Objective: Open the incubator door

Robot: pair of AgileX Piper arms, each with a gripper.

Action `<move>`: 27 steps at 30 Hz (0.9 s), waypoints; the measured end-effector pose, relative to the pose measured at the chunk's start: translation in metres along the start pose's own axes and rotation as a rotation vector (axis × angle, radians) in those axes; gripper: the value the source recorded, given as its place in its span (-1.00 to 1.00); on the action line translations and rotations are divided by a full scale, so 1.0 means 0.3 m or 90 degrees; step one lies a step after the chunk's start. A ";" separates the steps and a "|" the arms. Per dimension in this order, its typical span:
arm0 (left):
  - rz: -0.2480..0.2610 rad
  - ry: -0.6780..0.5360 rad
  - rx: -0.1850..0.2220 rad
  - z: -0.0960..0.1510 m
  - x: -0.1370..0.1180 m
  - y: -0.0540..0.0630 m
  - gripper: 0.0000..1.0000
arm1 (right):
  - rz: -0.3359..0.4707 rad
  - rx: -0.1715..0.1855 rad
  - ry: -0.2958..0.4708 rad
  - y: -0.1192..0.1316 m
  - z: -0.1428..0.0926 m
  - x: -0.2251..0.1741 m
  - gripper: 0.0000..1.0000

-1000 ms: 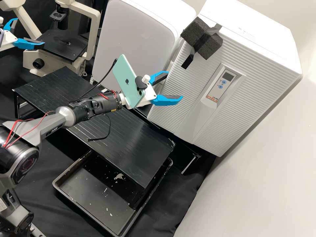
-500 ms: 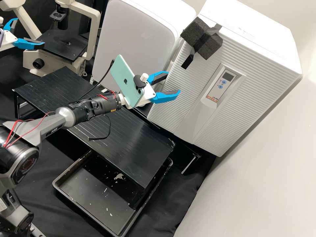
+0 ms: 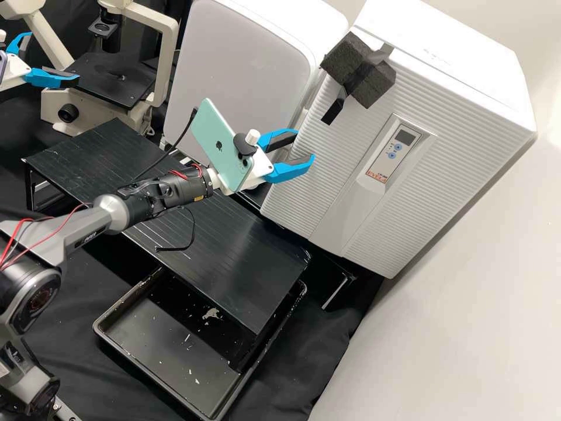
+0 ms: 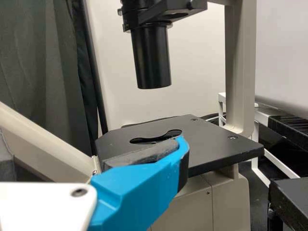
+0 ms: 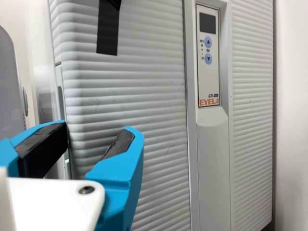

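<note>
The white incubator (image 3: 450, 88) stands at the right with its ribbed door (image 3: 315, 193) almost closed. My right gripper (image 3: 304, 145) is at the door's left edge, open, its fingers partway apart. In the right wrist view, the right gripper (image 5: 99, 129) has one finger beside the door's side edge and the other in front of the ribbed door (image 5: 154, 149); whether either touches, I cannot tell. At the far upper left, by the microscope, my left gripper (image 3: 54, 57) stands open. One blue finger of the left gripper (image 4: 91, 154) shows large in the left wrist view.
A white cabinet (image 3: 239, 64) stands left of the incubator. Black foam (image 3: 359, 69) is taped to the door's upper part. Below the right arm are a black platform (image 3: 234, 263) and a black tray (image 3: 131, 365). The microscope stage (image 4: 211, 139) lies beyond the left gripper.
The right gripper and its mounted phone have shifted slightly left in the high view, and its fingertips stand closer together. The left gripper has kept still. The door has moved very slightly.
</note>
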 end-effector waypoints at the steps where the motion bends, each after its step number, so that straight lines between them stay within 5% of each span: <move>1: 0.000 0.000 0.000 0.000 0.000 0.000 1.00 | 0.000 -0.002 0.002 0.005 0.003 -0.004 -1.00; 6: 0.000 0.000 0.000 0.000 0.000 0.000 1.00 | -0.002 -0.010 0.005 0.040 0.028 -0.045 -1.00; 14: 0.000 0.000 0.000 0.000 0.000 0.000 1.00 | 0.032 0.019 0.005 0.128 0.057 -0.169 -1.00; 22: 0.000 0.000 0.000 0.000 0.000 0.000 1.00 | 0.126 0.096 -0.017 0.200 0.087 -0.295 -1.00; 23: 0.000 0.000 0.000 0.000 0.000 0.000 1.00 | 0.137 0.098 -0.018 0.207 0.091 -0.306 1.00; 27: 0.000 0.000 0.000 0.000 0.000 0.000 1.00 | 0.142 0.091 0.018 0.225 0.082 -0.347 1.00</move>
